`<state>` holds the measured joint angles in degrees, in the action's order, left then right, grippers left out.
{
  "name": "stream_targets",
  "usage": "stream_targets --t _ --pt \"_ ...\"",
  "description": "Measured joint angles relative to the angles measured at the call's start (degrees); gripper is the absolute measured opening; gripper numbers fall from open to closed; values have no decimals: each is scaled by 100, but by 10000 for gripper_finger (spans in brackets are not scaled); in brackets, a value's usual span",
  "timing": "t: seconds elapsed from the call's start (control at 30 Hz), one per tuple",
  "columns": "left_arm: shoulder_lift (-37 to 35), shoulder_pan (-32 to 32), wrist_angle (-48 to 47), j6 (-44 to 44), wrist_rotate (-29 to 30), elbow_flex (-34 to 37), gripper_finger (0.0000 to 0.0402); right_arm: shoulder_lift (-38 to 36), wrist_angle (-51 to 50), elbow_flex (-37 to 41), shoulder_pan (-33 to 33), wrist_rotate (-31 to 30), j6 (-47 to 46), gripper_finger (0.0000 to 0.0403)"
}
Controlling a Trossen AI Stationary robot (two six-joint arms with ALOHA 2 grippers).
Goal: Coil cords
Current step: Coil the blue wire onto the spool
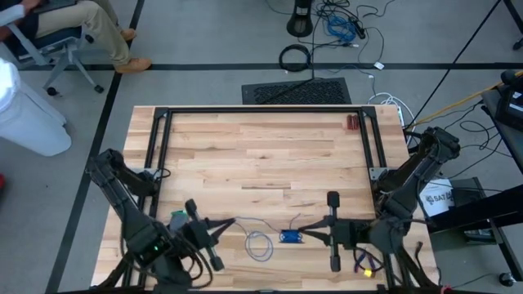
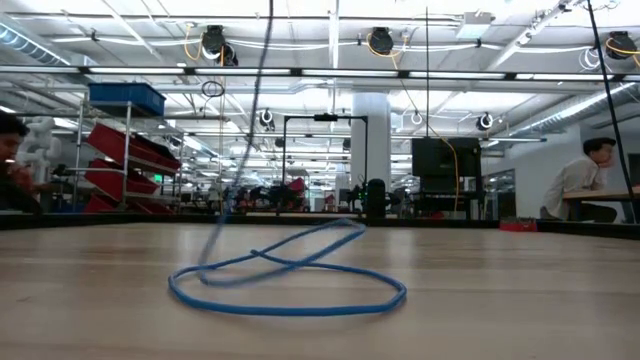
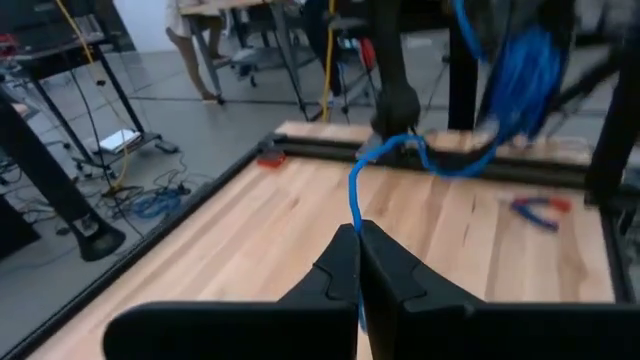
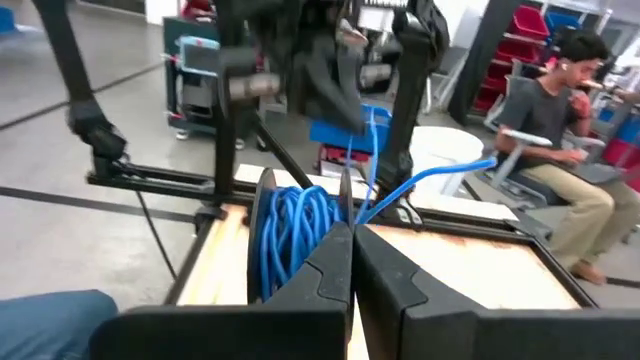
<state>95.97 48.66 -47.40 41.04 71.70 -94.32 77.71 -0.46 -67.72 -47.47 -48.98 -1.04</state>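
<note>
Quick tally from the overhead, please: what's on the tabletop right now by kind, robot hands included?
Blue cord (one cord, part coiled, part loose loop): 1
Small red item at the far right of the table: 1
Robot hands, left hand and right hand, the left shut on the cord, the right on the rim of its spool: 2
Spool: 1
Pliers: 1
Total: 6

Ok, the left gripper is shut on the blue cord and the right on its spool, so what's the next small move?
Probably swing the left gripper around the bundle to lay on one more turn. The right gripper is shut on the rim of the spool holding the coiled cord, the left is shut on the blue cord running to it, and a slack loop lies uncoiled on the table.
</note>
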Motion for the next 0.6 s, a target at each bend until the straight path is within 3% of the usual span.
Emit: stream_targets --t 0.2,0.43,0.6 --pt "-326 -46 1004 -949 16 0 1 0 -160 0 136 -45 -93 0" --pt "-302 -386 2940 -2524 -980 0 1 226 -95 0 295 -578 45 0" --pt "-291 -735 3332 -2805 -1657 0 1 411 153 0 433 -901 212 0"
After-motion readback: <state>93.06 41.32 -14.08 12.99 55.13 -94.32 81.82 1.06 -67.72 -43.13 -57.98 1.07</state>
